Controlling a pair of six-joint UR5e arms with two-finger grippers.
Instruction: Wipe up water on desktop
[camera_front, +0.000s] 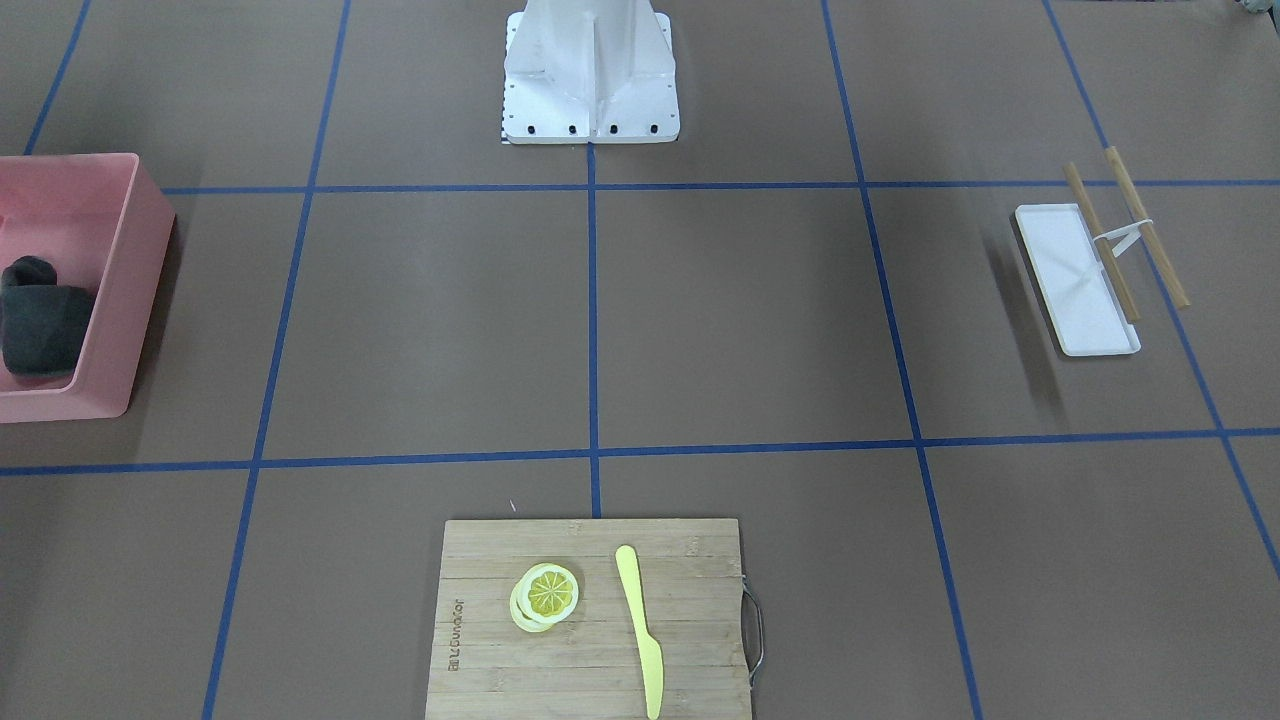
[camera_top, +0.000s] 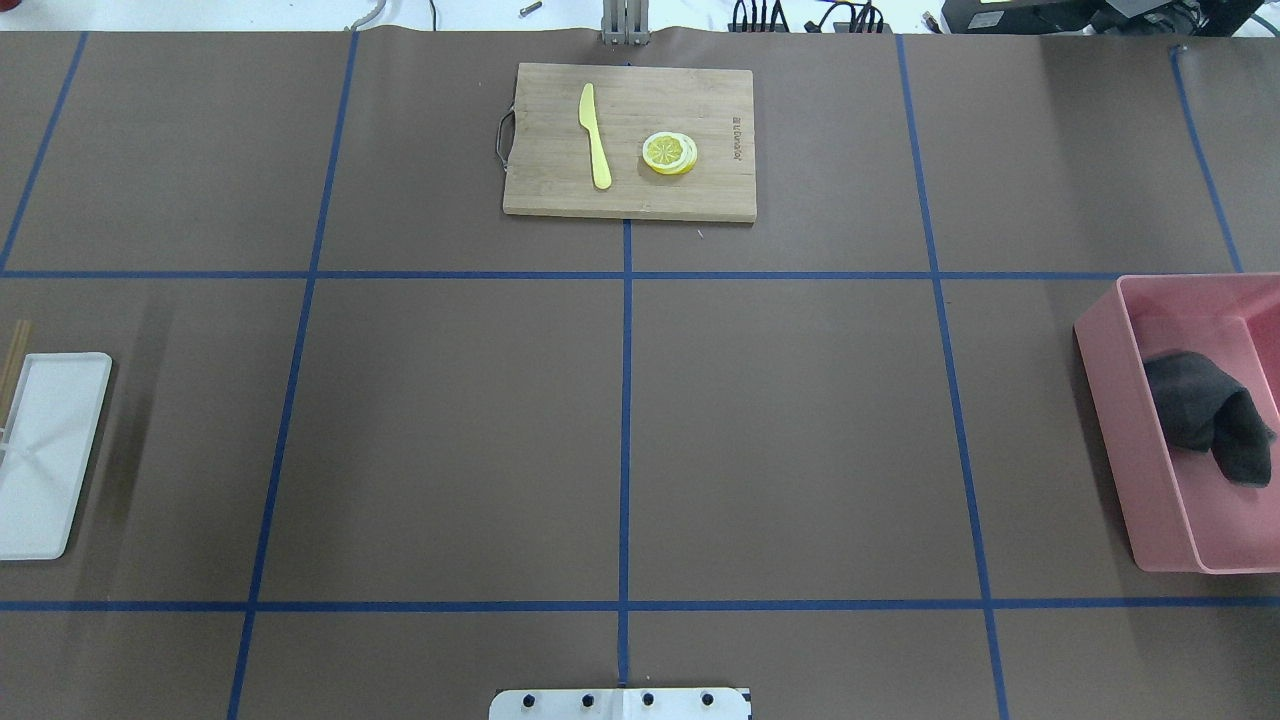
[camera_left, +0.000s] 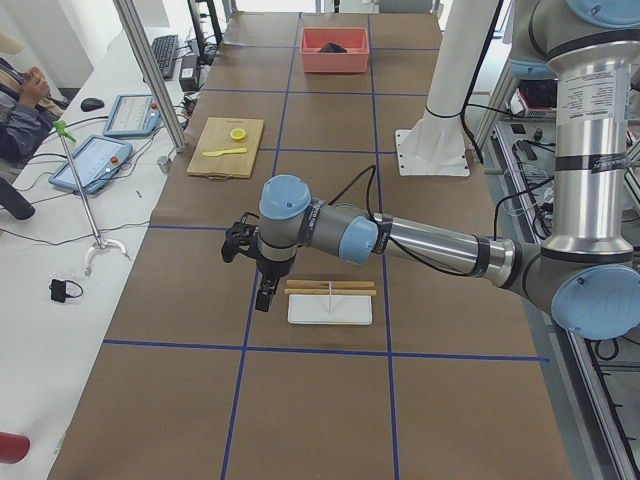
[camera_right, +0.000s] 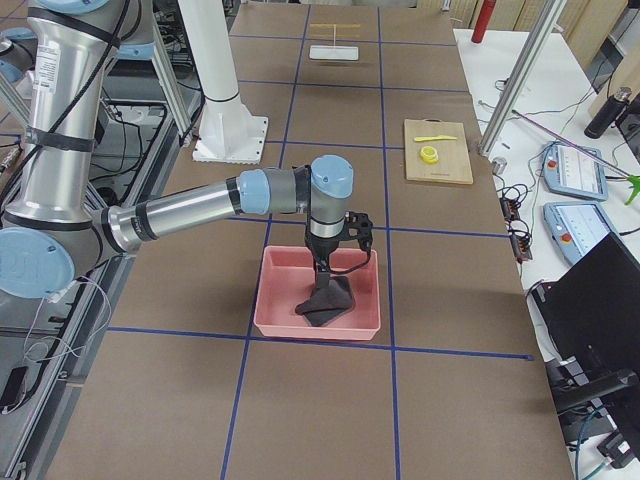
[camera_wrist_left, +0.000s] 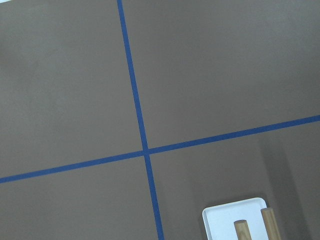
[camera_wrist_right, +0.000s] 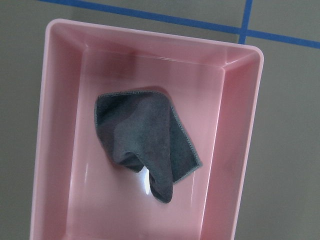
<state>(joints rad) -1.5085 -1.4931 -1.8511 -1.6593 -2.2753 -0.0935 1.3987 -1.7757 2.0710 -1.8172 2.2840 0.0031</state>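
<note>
Since neither wrist camera catches its own fingers, the grippers show only in the two side views, both with their fingers spread. The right gripper (camera_right: 325, 275) hangs over a pink bin (camera_right: 290, 327). Its fingertips are well above a dark grey cloth (camera_wrist_right: 142, 142) inside, and they do not pinch it. The left gripper (camera_left: 265, 298) points down just beside a white tray (camera_left: 330, 312), and two wooden sticks (camera_left: 330, 287) lie along the tray's far side. From overhead, the picture's edges cut off both tray and bin. The desktop (camera_top: 450, 430), matte brown and crossed by blue tape lines, spreads beneath both sets of fingers. Well away from them, a bamboo cutting board (camera_top: 545, 180) carries a yellow knife (camera_top: 596, 150) and lemon slices (camera_top: 669, 153). Past the table edge lie tablets (camera_left: 88, 163) and a person (camera_left: 22, 105), half cropped.
</note>
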